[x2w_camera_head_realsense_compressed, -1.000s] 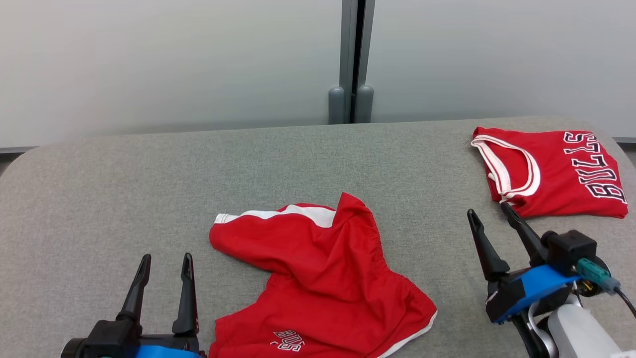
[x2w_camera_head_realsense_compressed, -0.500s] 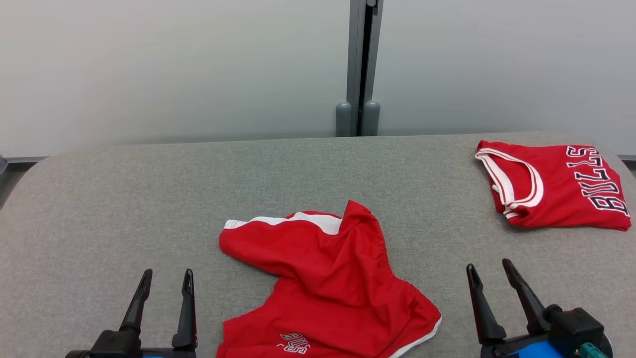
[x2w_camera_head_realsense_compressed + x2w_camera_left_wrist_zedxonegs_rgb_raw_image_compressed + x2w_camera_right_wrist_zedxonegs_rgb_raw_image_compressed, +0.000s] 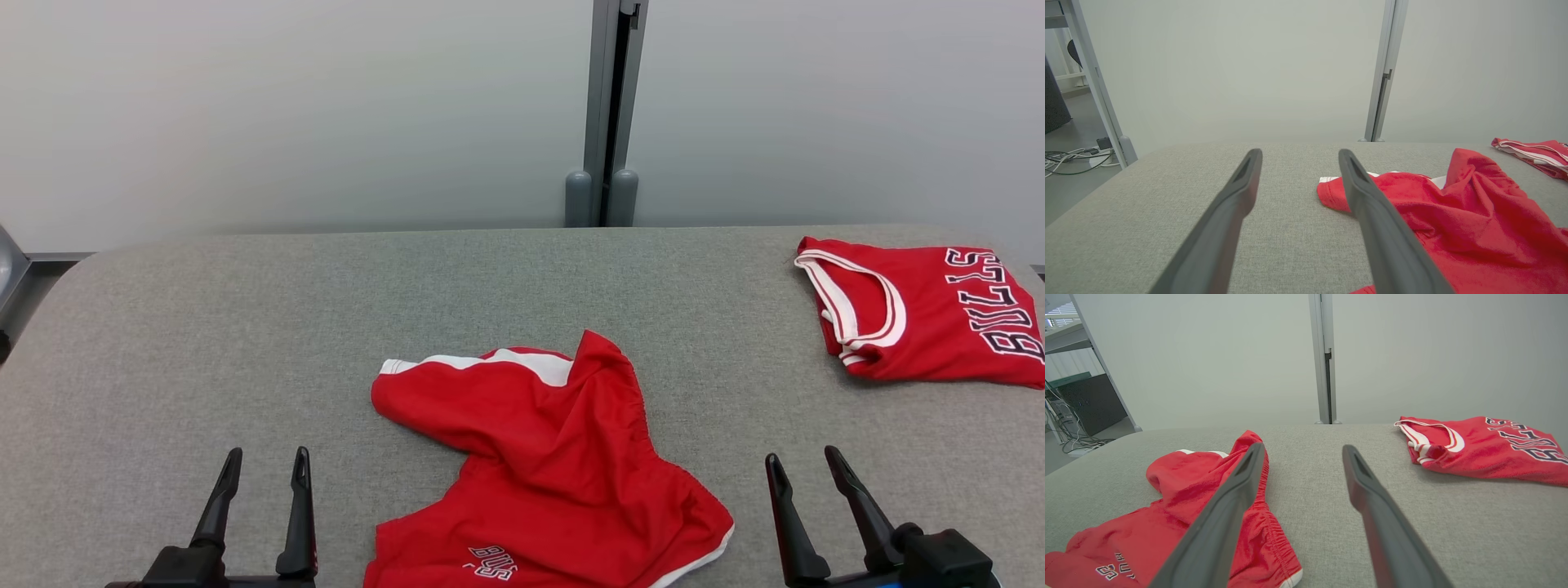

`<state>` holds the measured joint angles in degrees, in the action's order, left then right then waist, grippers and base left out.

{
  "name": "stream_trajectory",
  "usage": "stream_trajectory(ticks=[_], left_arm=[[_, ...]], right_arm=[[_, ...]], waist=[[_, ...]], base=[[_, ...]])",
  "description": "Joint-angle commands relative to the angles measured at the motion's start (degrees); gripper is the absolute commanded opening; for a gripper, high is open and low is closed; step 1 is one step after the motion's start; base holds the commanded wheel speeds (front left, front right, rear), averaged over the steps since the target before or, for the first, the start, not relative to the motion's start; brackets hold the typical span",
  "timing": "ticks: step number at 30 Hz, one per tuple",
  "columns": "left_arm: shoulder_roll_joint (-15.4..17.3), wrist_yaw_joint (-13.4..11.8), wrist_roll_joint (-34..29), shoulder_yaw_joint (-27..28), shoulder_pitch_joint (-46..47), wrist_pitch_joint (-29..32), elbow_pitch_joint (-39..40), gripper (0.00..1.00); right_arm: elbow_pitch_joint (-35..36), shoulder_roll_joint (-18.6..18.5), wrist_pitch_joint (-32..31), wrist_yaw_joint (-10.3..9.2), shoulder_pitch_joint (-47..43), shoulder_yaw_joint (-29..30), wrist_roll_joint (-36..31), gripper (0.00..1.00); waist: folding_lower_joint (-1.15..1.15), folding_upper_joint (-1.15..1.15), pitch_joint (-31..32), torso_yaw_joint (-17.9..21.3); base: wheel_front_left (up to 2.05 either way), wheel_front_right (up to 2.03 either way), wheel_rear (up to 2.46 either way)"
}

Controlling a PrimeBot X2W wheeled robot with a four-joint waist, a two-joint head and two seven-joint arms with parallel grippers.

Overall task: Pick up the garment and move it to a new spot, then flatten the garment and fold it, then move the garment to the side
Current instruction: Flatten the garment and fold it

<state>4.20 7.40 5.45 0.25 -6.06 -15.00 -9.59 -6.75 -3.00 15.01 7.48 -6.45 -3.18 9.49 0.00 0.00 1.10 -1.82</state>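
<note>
Gripping cloth by an edge looks like the key to doing this well. The red shorts [image 3: 539, 465] lie rumpled in the middle of the grey counter [image 3: 245, 327], close to its near side, with one leg flung left and the fabric heaped along the elastic waistband [image 3: 641, 408]. That fits two stages: shorts waiting to be carried to a new spot, or shorts set down there and waiting to be smoothed. Either way, I'd judge the waistband or the white-trimmed hem [image 3: 694, 563] a safer hold than the bunched centre, where a pinch could catch several layers.

The left claw [image 3: 268, 451] hangs just left of the shorts and the right claw [image 3: 800, 454] just right of them. Both have their fingers spread wide and neither has hold of anything.

A red jersey [image 3: 931, 318] lies folded near the far right corner, well apart from the shorts.

Its black, white-edged lettering [image 3: 1523, 441] reads "BULLS". A small white logo [image 3: 492, 562] on the shorts, upside down from the head view, seems to say the same.
</note>
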Motion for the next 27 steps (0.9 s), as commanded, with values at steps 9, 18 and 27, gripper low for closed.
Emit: stream_trajectory(ticks=[9,18,27], left_arm=[[-0.1,0.14,-0.22,0.15,0.08,-0.26,-0.53,1.0],[2.59,0.11,0.59,-7.45,-1.16,-0.25,-2.38,1.0],[5.92,0.11,3.37,-16.81,-4.43,-0.25,-5.68,1.0]], right_arm=[[-0.4,0.12,0.2,0.02,-0.73,0.12,0.31,1.0],[-2.5,0.1,0.21,0.02,-0.1,1.06,-0.64,1.0],[-9.8,-4.72,0.2,0.03,2.39,-2.0,-0.77,1.0]], waist=[[0.0,0.0,-0.14,-0.35],[0.0,0.0,-0.56,-0.54],[0.0,0.0,-1.2,-0.56]], base=[[0.0,0.0,0.0],[0.0,0.0,0.0],[0.0,0.0,0.0]])
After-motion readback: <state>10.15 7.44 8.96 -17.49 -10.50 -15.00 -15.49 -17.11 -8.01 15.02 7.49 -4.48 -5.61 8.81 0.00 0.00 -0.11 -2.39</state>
